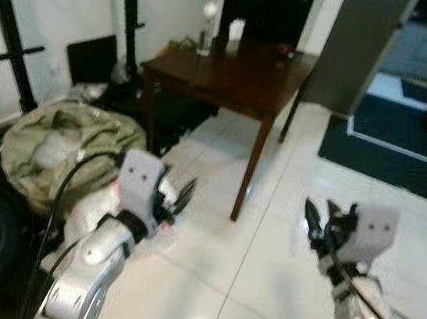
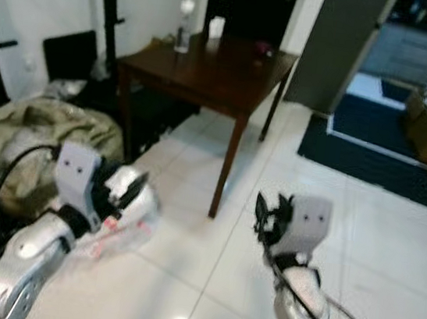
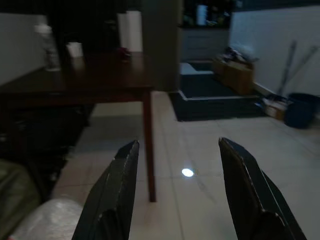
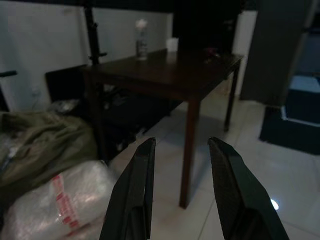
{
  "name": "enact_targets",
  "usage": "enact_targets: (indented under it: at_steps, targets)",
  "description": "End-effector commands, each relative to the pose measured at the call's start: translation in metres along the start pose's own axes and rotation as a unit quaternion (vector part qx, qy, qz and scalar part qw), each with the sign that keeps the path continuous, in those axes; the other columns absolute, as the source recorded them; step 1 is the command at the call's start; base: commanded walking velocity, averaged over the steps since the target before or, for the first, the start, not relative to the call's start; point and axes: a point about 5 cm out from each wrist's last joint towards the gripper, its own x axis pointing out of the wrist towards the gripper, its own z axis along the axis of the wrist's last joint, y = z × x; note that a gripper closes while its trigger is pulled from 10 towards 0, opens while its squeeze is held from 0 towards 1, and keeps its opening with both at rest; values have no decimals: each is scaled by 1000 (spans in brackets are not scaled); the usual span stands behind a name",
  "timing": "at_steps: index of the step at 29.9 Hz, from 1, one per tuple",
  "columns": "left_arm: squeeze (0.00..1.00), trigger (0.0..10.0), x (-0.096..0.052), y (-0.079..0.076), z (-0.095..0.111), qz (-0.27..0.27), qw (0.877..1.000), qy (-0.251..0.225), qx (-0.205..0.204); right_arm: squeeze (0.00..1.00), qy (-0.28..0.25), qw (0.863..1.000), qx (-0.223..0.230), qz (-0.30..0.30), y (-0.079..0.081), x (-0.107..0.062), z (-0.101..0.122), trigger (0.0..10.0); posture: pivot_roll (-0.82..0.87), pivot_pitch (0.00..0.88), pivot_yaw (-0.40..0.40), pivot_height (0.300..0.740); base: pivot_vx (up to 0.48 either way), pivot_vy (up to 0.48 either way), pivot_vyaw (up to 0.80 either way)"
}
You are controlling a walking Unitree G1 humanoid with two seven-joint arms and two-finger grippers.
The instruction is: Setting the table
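Robot stands off from dark wooden table (image 1: 233, 72), well apart, white tile floor (image 1: 276, 278) between. Left gripper (image 3: 175, 195) and right gripper (image 4: 179, 190) raised forward, fingers spread, holding nothing — likely ready for approach. Bottle (image 1: 206, 29) and white cup (image 1: 236, 29) sit at table's far edge. Olive bag (image 1: 66, 140) and plastic-wrapped bundle (image 4: 65, 200) lie on floor at left; worth skirting.

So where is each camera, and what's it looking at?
Left eye, right eye: on the head, looking down at the floor and table; both arms show.
Left wrist: looks past the open left gripper at the table.
Right wrist: looks past the open right gripper at the table.
All share the table and bottle.
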Motion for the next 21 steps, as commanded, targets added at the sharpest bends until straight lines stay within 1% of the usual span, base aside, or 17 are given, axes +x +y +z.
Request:
enact_targets:
  at_steps: [1,8,17,21]
  targets:
    - [0,10000,-2,-1,-3,-5,1000,9,-9,0,9,1000,-3,-6,-2,-3,-4,10000,-26,2,53,740,0,0,-788]
    - [0,10000,-1,-3,0,-23,1000,9,-12,0,9,1000,-2,-7,-2,-4,-4,10000,-26,3,53,740,0,0,-787]
    - [0,10000,-1,-4,0,-28,999,9,-13,0,9,1000,-1,-8,-1,-4,-4,10000,-26,3,54,740,0,0,-783]
    - [0,10000,-2,-4,-6,-27,999,24,-3,0,10,1000,0,-8,-1,-4,-5,10000,-26,5,57,740,0,0,-783]
